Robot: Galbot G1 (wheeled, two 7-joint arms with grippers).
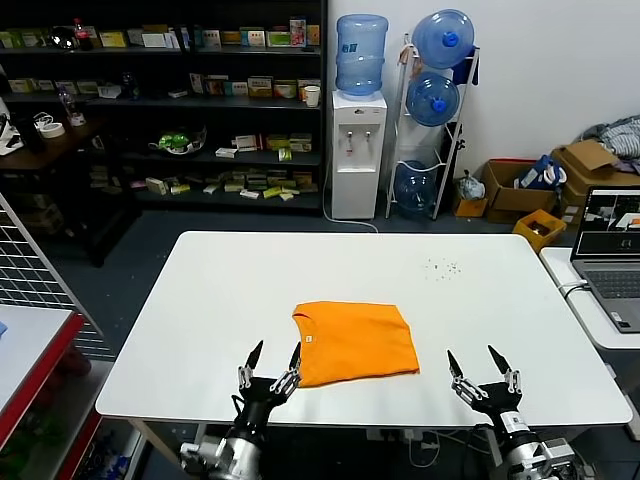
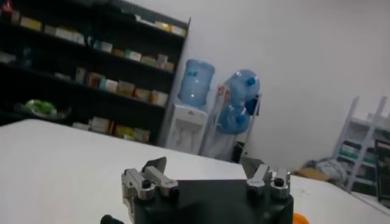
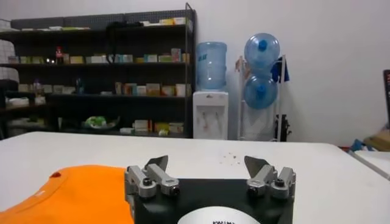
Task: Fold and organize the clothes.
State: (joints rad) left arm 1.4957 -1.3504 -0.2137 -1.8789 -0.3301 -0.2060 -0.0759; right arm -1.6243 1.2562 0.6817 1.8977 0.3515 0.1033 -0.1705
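Shirt: the bright orange cotton T-shirt (image 1: 355, 343) lies folded in a neat block near the front middle of the white table (image 1: 200, 300), so the folding looks done.
Left gripper (image 1: 272, 356): wide open, holding nothing, just beside the shirt's corner.
Right gripper (image 1: 478, 363): wide open, empty, clear of the shirt.

On the white rectangular table (image 1: 200, 300), your only obstruction is the folded bright orange cotton T-shirt (image 1: 355, 342); you have open passage on each side of it.
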